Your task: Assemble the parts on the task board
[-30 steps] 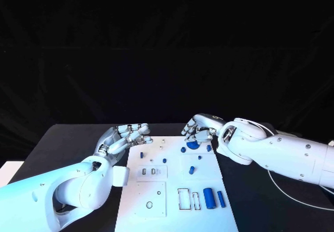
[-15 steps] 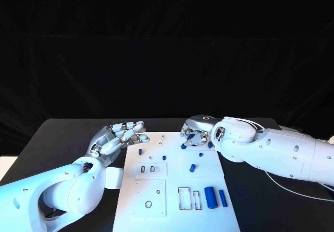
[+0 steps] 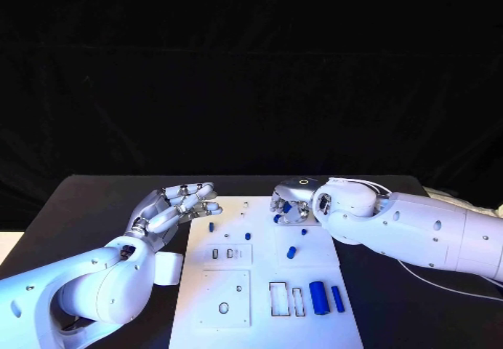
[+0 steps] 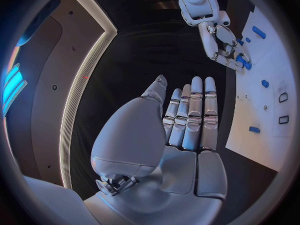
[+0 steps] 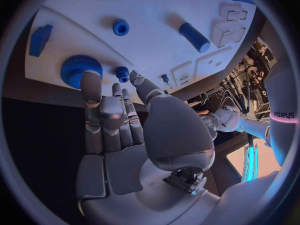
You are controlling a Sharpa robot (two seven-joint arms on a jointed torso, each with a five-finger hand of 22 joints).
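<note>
Head view: the right hand (image 3: 292,203) has come down toward the task board (image 3: 264,280) over the last second, and hangs at the board's 12 o'clock over a blue part (image 3: 278,218) by its fingertips. Whether it pinches anything here I cannot tell. The left hand (image 3: 173,207) has barely moved, palm up at the board's 10 o'clock, fingers loosely spread and holding nothing. Two long blue cylinders (image 3: 318,297) lie at the board's 5 o'clock, a short blue peg (image 3: 291,252) near the middle. My reading: the right hand is settling on the far parts, so a pick-up looks close, not done.

Left wrist view: the left hand (image 4: 181,130) shows flat, fingers straight and side by side, nothing in it; the right hand (image 4: 226,50) reaches onto the task board (image 4: 262,125).

Right wrist view: the right hand (image 5: 122,130) has fingers curled, one fingertip touching a round blue toothed gear (image 5: 79,70) on the board; nothing is gripped. A blue cylinder (image 5: 195,37) lies farther on. Dark lettering on the white arm (image 5: 282,115) is too cropped to read.
</note>
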